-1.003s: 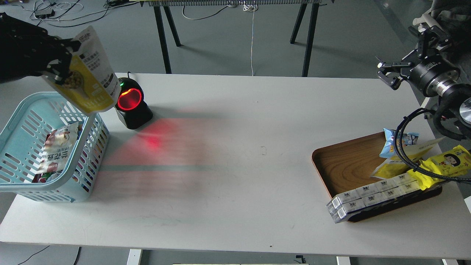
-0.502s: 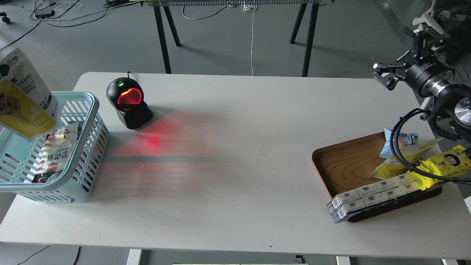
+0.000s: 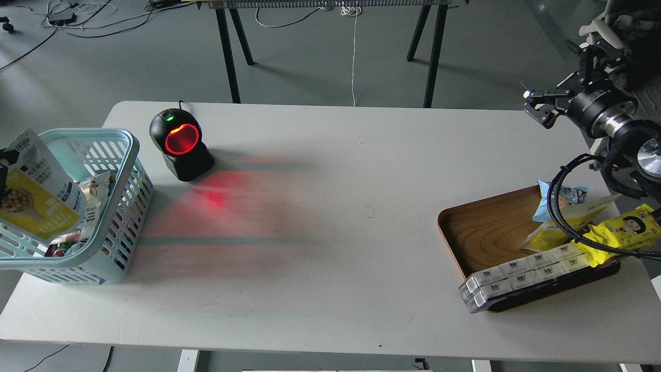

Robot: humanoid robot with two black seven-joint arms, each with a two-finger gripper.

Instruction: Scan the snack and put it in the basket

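Note:
The snack (image 3: 38, 188), a pouch that is white above and yellow below with a round picture of beans, hangs tilted in the light blue basket (image 3: 121, 206) at the table's left end, its lower part below the rim. Only dark bits of my left gripper (image 3: 3, 170) show at the view's left edge, on the pouch's left side, holding it. My right gripper (image 3: 536, 107) is open and empty, raised above the table's far right corner.
A black scanner (image 3: 181, 144) with a red glowing ring stands right of the basket and throws red light on the table. Other packets (image 3: 90, 199) lie in the basket. A brown wooden tray (image 3: 485, 227) at the right holds a blue packet, yellow packets and white boxes (image 3: 521, 274).
My left gripper has carried the snack left from the scanner and down into the basket. My right gripper has barely shifted.

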